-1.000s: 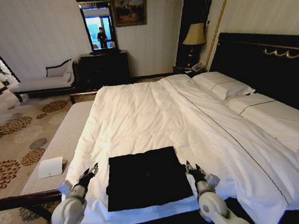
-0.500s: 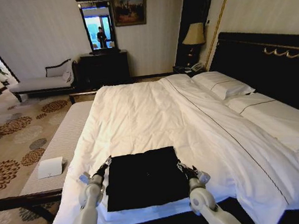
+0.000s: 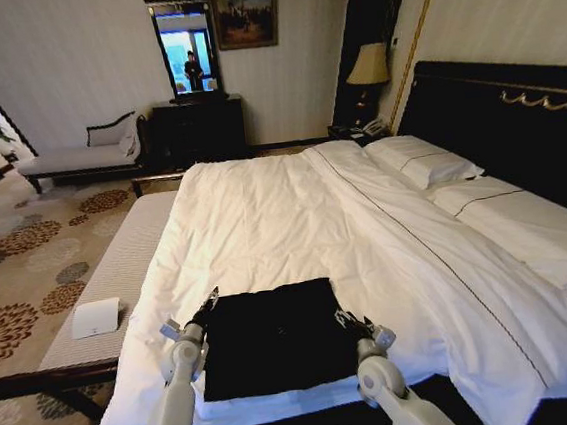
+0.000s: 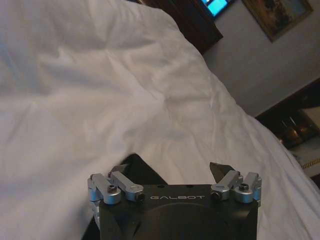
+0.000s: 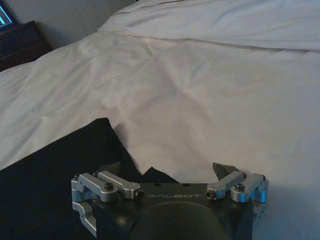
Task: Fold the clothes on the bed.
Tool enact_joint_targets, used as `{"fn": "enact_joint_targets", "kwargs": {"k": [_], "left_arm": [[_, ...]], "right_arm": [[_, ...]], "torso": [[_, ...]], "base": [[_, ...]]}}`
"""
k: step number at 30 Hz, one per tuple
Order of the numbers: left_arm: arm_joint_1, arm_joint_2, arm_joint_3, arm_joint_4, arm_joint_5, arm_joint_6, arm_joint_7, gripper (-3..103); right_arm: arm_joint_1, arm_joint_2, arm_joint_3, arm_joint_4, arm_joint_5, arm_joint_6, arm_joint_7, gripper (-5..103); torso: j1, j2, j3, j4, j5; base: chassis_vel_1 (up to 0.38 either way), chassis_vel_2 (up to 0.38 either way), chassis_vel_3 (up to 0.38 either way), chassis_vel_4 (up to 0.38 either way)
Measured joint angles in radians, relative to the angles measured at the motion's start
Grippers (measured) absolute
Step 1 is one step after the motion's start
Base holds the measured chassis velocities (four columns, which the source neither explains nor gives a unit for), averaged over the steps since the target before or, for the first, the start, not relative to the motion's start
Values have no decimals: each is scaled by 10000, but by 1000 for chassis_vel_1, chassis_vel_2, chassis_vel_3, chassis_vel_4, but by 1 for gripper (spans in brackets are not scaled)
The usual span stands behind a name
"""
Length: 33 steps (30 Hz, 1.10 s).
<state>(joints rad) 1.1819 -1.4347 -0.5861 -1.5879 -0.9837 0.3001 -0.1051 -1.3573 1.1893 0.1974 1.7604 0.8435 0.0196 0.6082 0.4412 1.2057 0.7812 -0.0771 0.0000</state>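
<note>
Folded black T-shirt [image 3: 279, 338] lies square to the bed [image 3: 294, 221] edge, both grippers wide

Black folded T-shirt [image 3: 278, 336] on white bed [image 3: 294, 221]

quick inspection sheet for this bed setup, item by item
surface: bed with white duvet, lightly creased.
job's things: black T-shirt lying flat as a rectangle near the foot edge.
clutter: white card-like item on the striped bench.
grippers: left gripper open at the shirt's left edge; right gripper open at its right edge.
cables: nothing seen.
surroundings: pillows, dark headboard, lamp, chaise longue, dresser with mirror, patterned carpet.
</note>
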Motion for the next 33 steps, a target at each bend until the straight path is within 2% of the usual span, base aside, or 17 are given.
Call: {"fn": "enact_joint_targets", "kwargs": {"k": [8, 19, 21, 23, 26, 28, 32, 33], "left_arm": [[-244, 64, -182, 537, 98, -9, -22, 90], [-153, 260, -234, 573, 78, -10, -31, 93], [-137, 184, -171, 617, 209, -11, -26, 90], [-131, 147, -145, 656, 290, -22, -17, 86], [-126, 112, -127, 709, 377, -38, -5, 70], [-126, 114, -128, 722, 377, -38, -5, 70], [-198, 148, -159, 858, 372, -38, -6, 48], [-198, 148, -159, 858, 372, -38, -6, 48]], "right_arm": [[0, -119, 118, -58, 222, 21, -4, 100], [-13, -27, 121, -198, 204, 93, -6, 100], [21, -5, 119, -198, 269, 93, 6, 100], [41, 2, 125, -198, 337, 88, 24, 100], [67, 19, 150, -195, 427, 76, 58, 100], [67, 25, 153, -194, 466, 74, 62, 100], [66, 77, 154, -167, 768, 26, 143, 100], [66, 77, 154, -167, 768, 26, 143, 100]], "torso": [[0, 0, 0, 0, -1], [0, 0, 0, 0, 0], [0, 1, 0, 1, 0], [0, 0, 0, 0, 0], [0, 1, 0, 1, 0], [0, 0, 0, 1, 0], [0, 1, 0, 1, -1], [0, 1, 0, 1, -1]], "base": [[0, 0, 0, 0], [0, 0, 0, 0], [0, 0, 0, 0], [0, 0, 0, 0], [0, 0, 0, 0], [0, 0, 0, 0], [0, 0, 0, 0], [0, 0, 0, 0]]}}
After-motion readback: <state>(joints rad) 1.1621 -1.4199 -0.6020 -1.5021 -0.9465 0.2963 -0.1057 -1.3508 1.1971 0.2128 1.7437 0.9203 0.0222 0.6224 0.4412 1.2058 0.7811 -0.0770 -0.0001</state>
